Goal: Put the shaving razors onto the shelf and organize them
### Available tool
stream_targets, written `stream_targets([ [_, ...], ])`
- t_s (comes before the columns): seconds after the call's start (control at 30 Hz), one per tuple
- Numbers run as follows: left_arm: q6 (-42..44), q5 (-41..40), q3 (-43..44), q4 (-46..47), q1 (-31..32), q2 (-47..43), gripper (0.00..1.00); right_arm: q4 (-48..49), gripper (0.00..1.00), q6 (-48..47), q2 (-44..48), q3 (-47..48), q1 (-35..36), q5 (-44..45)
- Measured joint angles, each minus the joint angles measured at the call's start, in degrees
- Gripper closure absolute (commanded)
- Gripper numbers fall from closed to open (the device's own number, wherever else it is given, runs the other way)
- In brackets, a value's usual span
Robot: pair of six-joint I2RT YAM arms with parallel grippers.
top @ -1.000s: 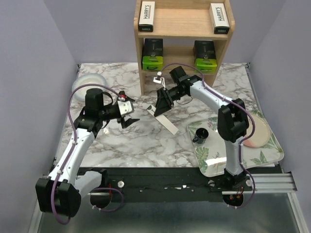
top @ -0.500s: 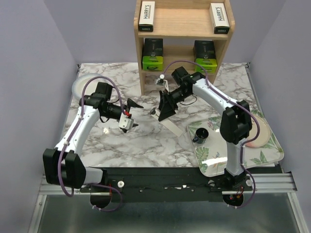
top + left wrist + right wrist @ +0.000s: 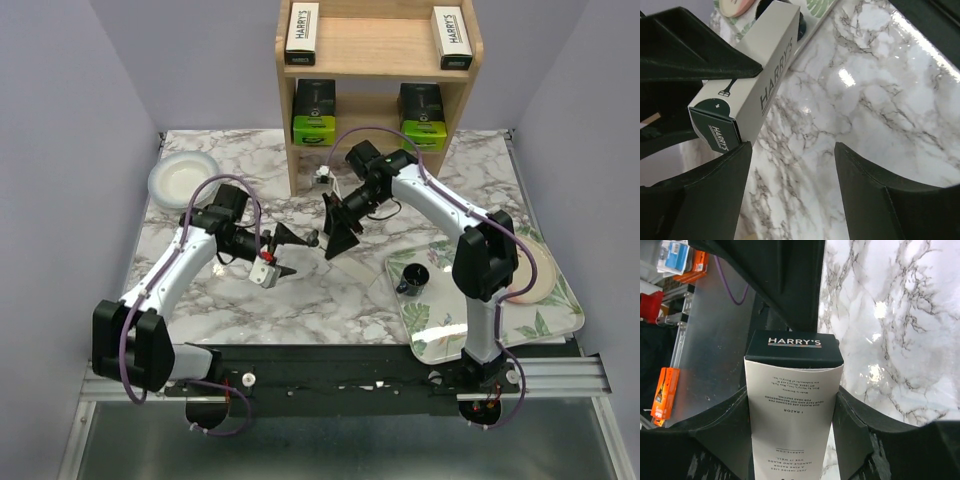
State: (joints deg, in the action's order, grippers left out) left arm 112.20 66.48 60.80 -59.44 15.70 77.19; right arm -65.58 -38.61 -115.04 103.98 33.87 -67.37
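My right gripper [image 3: 331,228] is shut on a white-and-dark HARRY'S box [image 3: 792,405], holding it above the marble table with its dark end pointing at the left arm. My left gripper [image 3: 293,253] is open and empty, right at that end. In the left wrist view the box [image 3: 757,75] lies just above one of my fingers [image 3: 710,190]; I cannot tell if they touch. On the wooden shelf [image 3: 378,60], two HARRY'S boxes [image 3: 302,30] [image 3: 452,37] lie on the top tier. Two black packs with green ends [image 3: 314,112] [image 3: 422,115] stand on the lower tier.
A white bowl [image 3: 183,178] sits at the back left. A leaf-patterned tray [image 3: 455,330] at the front right holds a black cup [image 3: 412,277] and a pale plate [image 3: 535,275]. The shelf stands against the back wall.
My left arm has swung right and forward until its open gripper reaches the dark end of the box. My right gripper has turned the box a little.
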Motion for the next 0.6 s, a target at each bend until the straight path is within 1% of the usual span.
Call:
stream_targets([
  [0.03, -0.2, -0.3, -1.1, 2.2, 0.1, -0.9, 0.2, -0.1, 0.39, -0.1, 0.0, 0.0, 0.0, 0.2],
  [0.1, -5.7, -1.6, -6.3, 13.8, 1.0, -4.6, 0.17, -0.2, 0.39, -0.5, 0.0, 0.1, -0.3, 0.7],
  [0.13, -8.0, -2.1, -8.3, 17.8, 1.4, -6.0, 0.16, -0.3, 0.39, -0.6, 0.0, 0.2, -0.4, 1.0],
  [0.2, -12.3, -3.0, -11.8, 25.9, 2.2, -8.2, 0.17, -0.7, 0.39, -1.2, 0.0, 1.2, -0.4, 1.4],
  [0.27, -15.3, -3.8, -13.9, 31.7, 2.7, -9.1, 0.19, -1.0, 0.39, -1.8, 0.0, 2.3, -0.4, 2.2],
  [0.33, -17.9, -4.5, -14.7, 35.7, 3.1, -9.2, 0.21, -1.2, 0.4, -2.4, 0.0, 3.3, -0.5, 3.3],
  [0.37, -19.3, -5.1, -15.0, 37.5, 3.3, -9.2, 0.23, -1.2, 0.4, -2.6, 0.0, 3.7, -0.6, 3.9],
  [0.47, -23.0, -6.6, -15.2, 40.5, 3.8, -9.2, 0.27, -1.1, 0.4, -3.1, 0.0, 4.0, -0.7, 4.8],
  [0.6, -25.6, -8.3, -15.2, 41.4, 3.8, -9.4, 0.26, -0.6, 0.41, -3.3, 0.0, 3.8, -0.7, 5.5],
])
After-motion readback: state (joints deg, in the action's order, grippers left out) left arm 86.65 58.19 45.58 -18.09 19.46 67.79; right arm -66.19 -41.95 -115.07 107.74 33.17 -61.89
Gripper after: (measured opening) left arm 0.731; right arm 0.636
